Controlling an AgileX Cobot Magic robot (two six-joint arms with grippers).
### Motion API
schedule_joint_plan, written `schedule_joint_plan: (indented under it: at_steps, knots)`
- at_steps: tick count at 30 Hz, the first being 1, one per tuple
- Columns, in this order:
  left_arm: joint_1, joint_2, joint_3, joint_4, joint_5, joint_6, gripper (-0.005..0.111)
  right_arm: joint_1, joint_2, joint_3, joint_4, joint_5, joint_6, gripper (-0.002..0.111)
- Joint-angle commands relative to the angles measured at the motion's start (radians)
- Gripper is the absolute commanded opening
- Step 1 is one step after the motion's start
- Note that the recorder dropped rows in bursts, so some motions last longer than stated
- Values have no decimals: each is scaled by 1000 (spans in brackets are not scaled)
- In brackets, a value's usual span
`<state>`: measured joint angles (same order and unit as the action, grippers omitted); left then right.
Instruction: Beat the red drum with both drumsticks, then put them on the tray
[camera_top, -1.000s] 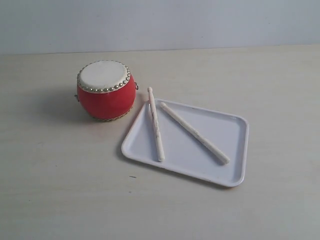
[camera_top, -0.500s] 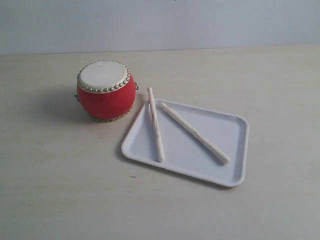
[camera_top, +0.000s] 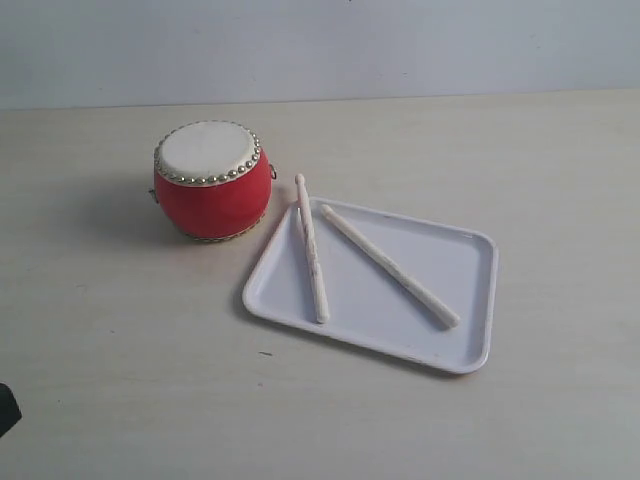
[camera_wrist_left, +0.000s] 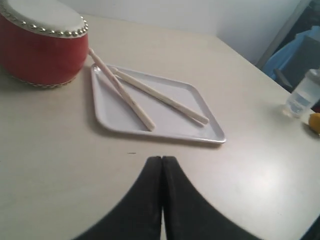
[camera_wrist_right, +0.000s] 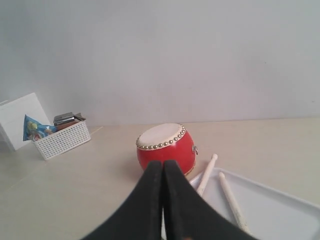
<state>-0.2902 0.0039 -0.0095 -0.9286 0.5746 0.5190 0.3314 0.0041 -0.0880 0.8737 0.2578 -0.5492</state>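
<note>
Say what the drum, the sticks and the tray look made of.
Red drum: glossy red body, lacquered wood or plastic; matte cream skin top ringed with shiny metal-looking studs.
Drumsticks: off-white, matte, probably wood or plastic, with faint grey marks.
Tray: smooth white plastic by its look, with soft sheen and rounded moulded rim.
</note>
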Motion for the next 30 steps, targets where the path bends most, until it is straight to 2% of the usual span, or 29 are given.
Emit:
schedule_joint_plan:
  at_steps: [1,9,30]
  knots:
    - [3,-4,10,-2,-62,24,0,-4,-4,29,7,-25,-7,0]
    - [3,-4,10,6,-39,30,0,-4,-4,86,-24,-19,-9,0]
    - [3,-4,10,6,-39,28,0,-4,-4,88,-43,-17,0,0]
